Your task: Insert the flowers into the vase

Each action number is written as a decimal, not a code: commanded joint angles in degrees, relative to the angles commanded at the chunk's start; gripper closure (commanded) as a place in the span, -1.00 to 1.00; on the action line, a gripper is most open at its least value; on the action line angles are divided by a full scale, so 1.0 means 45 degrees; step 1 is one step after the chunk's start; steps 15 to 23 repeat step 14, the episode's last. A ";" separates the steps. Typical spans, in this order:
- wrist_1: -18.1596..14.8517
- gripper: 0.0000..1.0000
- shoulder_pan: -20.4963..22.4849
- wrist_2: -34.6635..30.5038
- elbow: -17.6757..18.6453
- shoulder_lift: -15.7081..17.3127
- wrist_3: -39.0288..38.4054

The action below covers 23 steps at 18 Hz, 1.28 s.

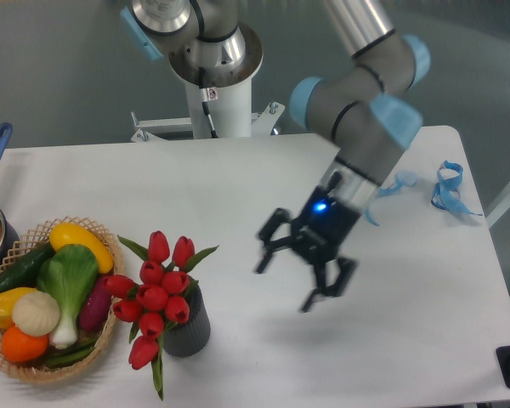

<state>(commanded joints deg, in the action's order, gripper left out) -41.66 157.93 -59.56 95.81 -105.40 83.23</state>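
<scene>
On the left of the surface point(238, 187), beside the wicker basket point(102, 336), we saw the flowers point(151, 285) standing in the vase point(189, 327), leaning outward since nothing gripped them; well right, the gripper point(304, 270) hung with fingers spread, empty.

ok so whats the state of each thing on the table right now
flowers: standing in the vase, leaning toward the basket
vase: upright, holding the flowers
gripper: open, empty, clear of the vase
wicker basket: full of toy vegetables
blue strips: lying loose near the table's edge
</scene>
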 joint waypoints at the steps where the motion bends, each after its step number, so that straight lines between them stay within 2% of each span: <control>1: -0.0078 -1.00 0.0137 -0.0646 -0.0175 0.0352 0.0000; 4: -0.0370 -1.00 0.0119 -0.3025 -0.0216 0.1251 0.0019; 5: -0.0894 -1.00 0.0158 -0.3905 -0.0293 0.1467 0.0136; 6: -0.1672 -1.00 0.0236 -0.4474 -0.0546 0.1566 0.0388; 7: -0.3227 -1.00 0.0237 -0.5099 -0.1089 0.1799 0.1261; 8: -0.4480 -1.00 0.0411 -0.5550 -0.1501 0.1937 0.2739; 10: -0.5328 -1.00 0.0898 -0.5593 -0.1778 0.2093 0.3960; 12: -0.5586 -1.00 0.1484 -0.5496 -0.1720 0.2288 0.4567; 14: -0.5800 -1.00 0.1681 -0.5457 -0.1584 0.2426 0.5522; 23: -0.5800 -1.00 0.1681 -0.5457 -0.1584 0.2426 0.5522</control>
